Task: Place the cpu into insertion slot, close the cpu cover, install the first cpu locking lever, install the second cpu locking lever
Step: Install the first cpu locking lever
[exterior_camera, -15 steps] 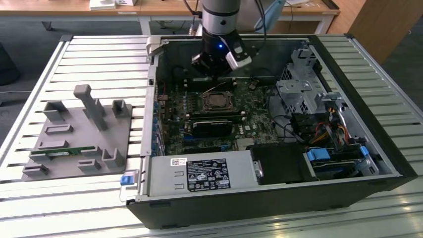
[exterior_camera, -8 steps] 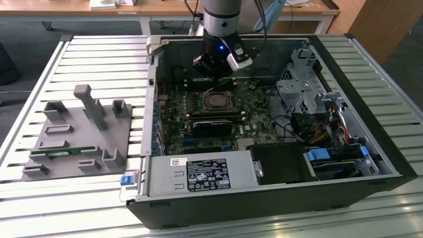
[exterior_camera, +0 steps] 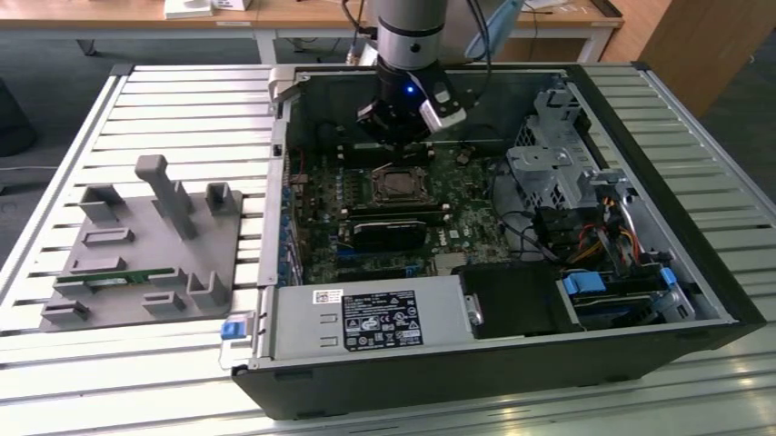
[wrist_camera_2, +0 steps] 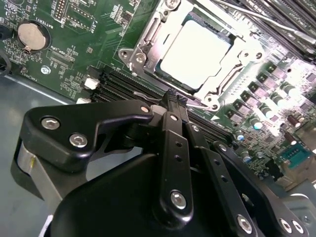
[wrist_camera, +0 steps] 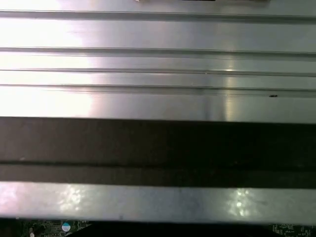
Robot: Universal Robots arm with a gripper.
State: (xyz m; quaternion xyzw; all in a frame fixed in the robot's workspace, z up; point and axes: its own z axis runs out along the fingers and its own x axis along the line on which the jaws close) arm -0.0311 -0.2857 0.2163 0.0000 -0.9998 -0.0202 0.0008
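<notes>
The cpu [wrist_camera_2: 195, 54] lies flat in the insertion slot [exterior_camera: 397, 184] on the green motherboard inside the open computer case. The silver cpu cover [wrist_camera_2: 232, 54] lies down around it, its window framing the pale chip face. A thin silver lever wire [wrist_camera_2: 148, 96] runs along the socket's near edge, right by my fingertips. My gripper [wrist_camera_2: 173, 96] hangs just beside the socket with its black fingers [wrist_camera_2: 174, 148] pressed together and nothing visibly between them. In the exterior view the gripper [exterior_camera: 394, 127] sits low over the board just behind the socket.
A black graphics card [exterior_camera: 388, 232] lies just in front of the socket, with the power supply [exterior_camera: 363, 318] nearer still. The drive cage [exterior_camera: 552, 163] and cables fill the exterior view's right. Black memory slots [wrist_camera_2: 118, 84] and a coin cell [wrist_camera_2: 30, 34] flank the socket. A grey fixture [exterior_camera: 140, 245] stands outside the case.
</notes>
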